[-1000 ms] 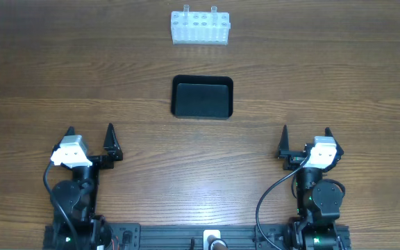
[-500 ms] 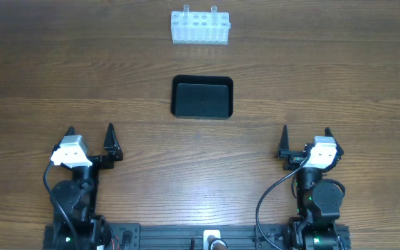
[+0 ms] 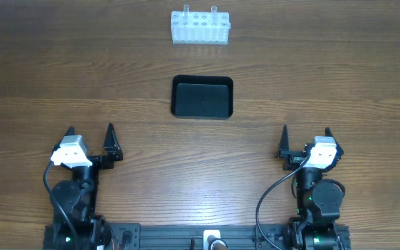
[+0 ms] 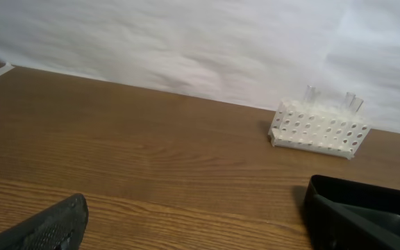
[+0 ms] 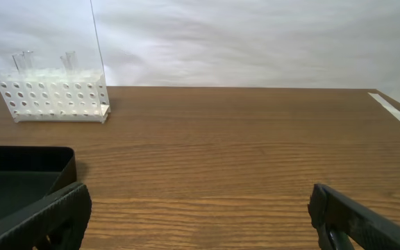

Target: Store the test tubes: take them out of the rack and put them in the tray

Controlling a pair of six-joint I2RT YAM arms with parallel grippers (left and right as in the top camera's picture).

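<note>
hanging open, the left end effector [image 3: 90, 129] and right end effector [image 3: 306, 130] could topple the white perforated plastic rack [image 3: 200, 28] at the table's [image 3: 339, 69] far edge by pulling its clear test tubes [image 3: 214, 10] askew.

On the tabletop [image 3: 353, 76] the rack [image 3: 200, 32] stands at the far middle with two test tubes [image 3: 185, 10] upright in its back row; the tray [image 3: 202, 99] lies in front of it, apart. The left gripper [image 3: 90, 128] and right gripper [image 3: 306, 128] sit nearer, either side
</note>
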